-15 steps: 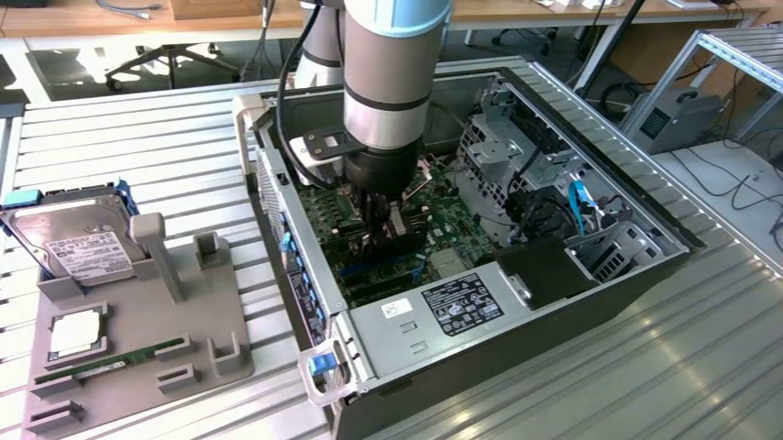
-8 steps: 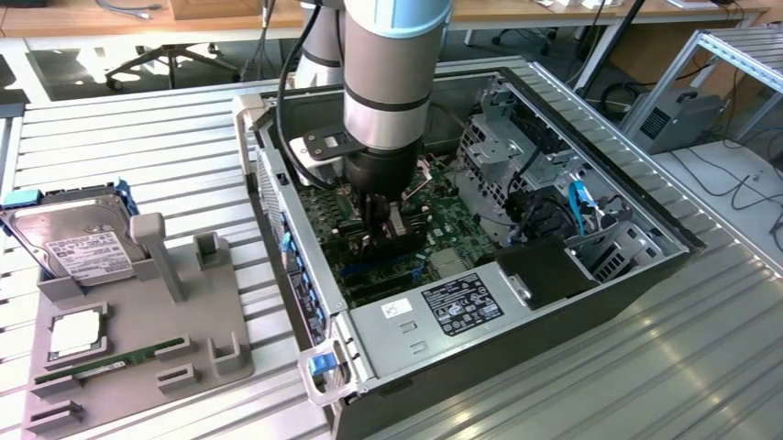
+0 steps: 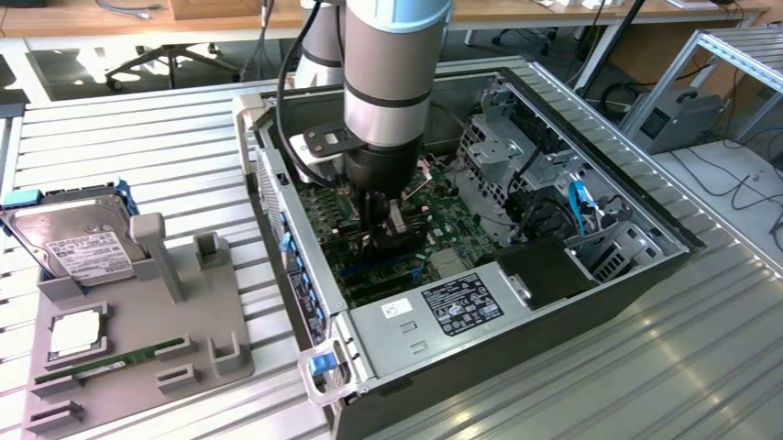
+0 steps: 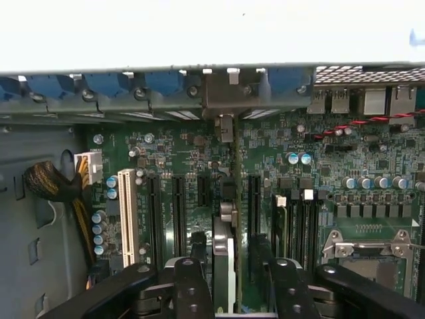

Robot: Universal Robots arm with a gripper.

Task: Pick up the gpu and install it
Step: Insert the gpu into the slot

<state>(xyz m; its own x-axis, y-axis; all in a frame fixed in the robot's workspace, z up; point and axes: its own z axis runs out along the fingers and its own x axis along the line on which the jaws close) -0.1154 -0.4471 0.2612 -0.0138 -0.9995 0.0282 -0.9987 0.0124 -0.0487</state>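
The ribbed grey metal worktop (image 3: 685, 367) carries a large open black and silver computer case (image 3: 648, 275), lying on its side with its green motherboard (image 3: 453, 225) exposed. Beside the case, toward the exterior view's left, sits a grey plastic parts holder (image 3: 135, 348) with a boxy silver hard drive (image 3: 73, 243) and a narrow green RAM stick (image 3: 110, 362). The grey and silver robot arm (image 3: 385, 82) reaches down into the case. Its gripper (image 4: 232, 282) hangs over the motherboard, its black fingers (image 4: 189, 286) spread apart on either side of the thin black gpu card (image 4: 224, 266), which stands on edge in a motherboard slot inside the case, its bracket end against the case's rear wall.
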